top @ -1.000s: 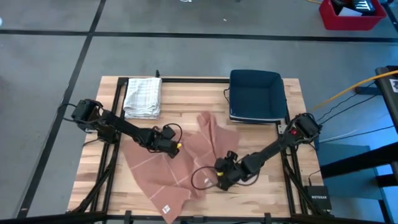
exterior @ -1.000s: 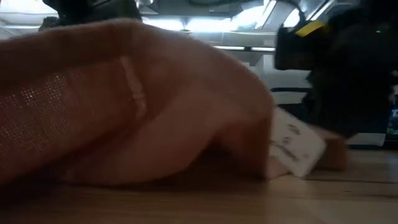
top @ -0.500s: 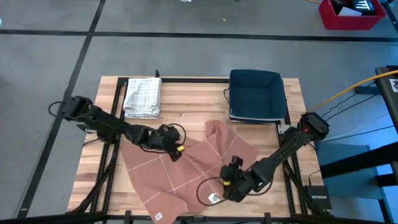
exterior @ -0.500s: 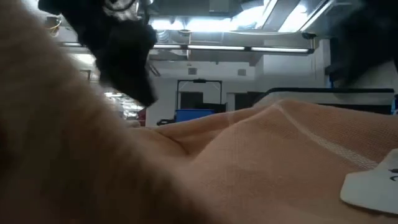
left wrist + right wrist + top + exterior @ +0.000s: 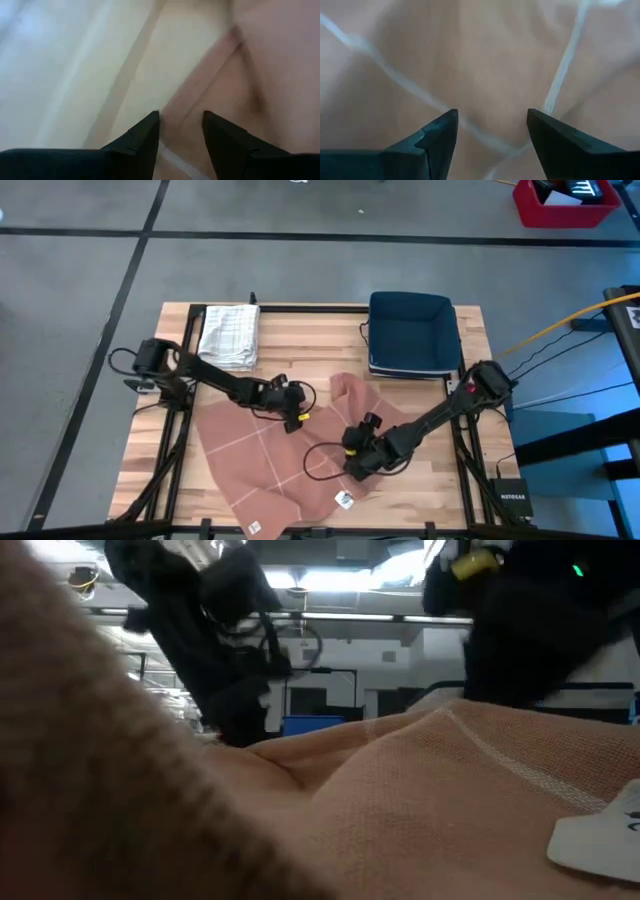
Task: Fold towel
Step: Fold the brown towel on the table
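The pink towel (image 5: 290,452) lies spread and rumpled on the near half of the desk (image 5: 310,340). The right gripper (image 5: 352,463) is low over its near right part, jaws wide apart, cloth beneath them, nothing held. The left gripper (image 5: 297,412) sits at the towel's far edge, jaws part open, cloth edge between them; grip cannot be told.
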{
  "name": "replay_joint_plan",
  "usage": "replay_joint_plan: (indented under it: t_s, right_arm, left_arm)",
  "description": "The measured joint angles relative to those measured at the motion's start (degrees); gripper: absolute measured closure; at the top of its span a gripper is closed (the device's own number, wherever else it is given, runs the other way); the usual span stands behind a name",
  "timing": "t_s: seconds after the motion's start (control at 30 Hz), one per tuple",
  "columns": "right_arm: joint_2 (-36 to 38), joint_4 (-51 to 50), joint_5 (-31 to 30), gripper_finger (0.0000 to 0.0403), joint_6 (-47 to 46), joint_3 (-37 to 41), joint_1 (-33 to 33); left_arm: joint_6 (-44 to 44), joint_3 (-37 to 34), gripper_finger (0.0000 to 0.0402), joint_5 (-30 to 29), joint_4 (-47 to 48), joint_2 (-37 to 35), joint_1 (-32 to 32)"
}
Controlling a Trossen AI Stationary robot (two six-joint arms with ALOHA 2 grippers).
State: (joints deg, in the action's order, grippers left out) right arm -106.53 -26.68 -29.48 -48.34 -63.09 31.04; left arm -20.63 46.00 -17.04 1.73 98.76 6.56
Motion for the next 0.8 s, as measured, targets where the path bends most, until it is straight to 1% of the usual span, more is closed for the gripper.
replay_joint_plan:
  t_s: [0.13,0.27,0.47,0.53,0.7,0.8]
  right_arm:
    - [-1.61,0.02,3.02,0.016,-3.26,1.05,0.39]
    - [-2.51,0.59,4.32,0.016,-6.98,1.92,1.84]
    - [-2.31,0.18,6.09,0.016,-12.68,2.31,5.82]
    - [-2.26,-0.01,6.7,0.016,-14.89,2.31,7.6]
    - [-2.24,-0.42,6.64,0.016,-19.76,2.31,11.91]
    - [-2.26,-0.54,4.96,0.016,-21.77,2.26,13.11]
  left_arm:
    - [1.57,0.35,0.0259,1.83,-4.86,4.44,-0.99]
    - [1.42,0.37,0.0259,1.55,-4.86,5.82,-2.12]
    - [-5.69,0.4,0.0259,-9.53,3.27,5.49,-5.42]
    - [-8.71,0.42,0.0259,-12.11,6.12,5.47,-6.59]
    - [-16.75,0.57,0.0259,-15.3,12.76,5.32,-8.91]
    - [-19.73,0.57,0.0259,-15.13,13.24,4.83,-9.18]
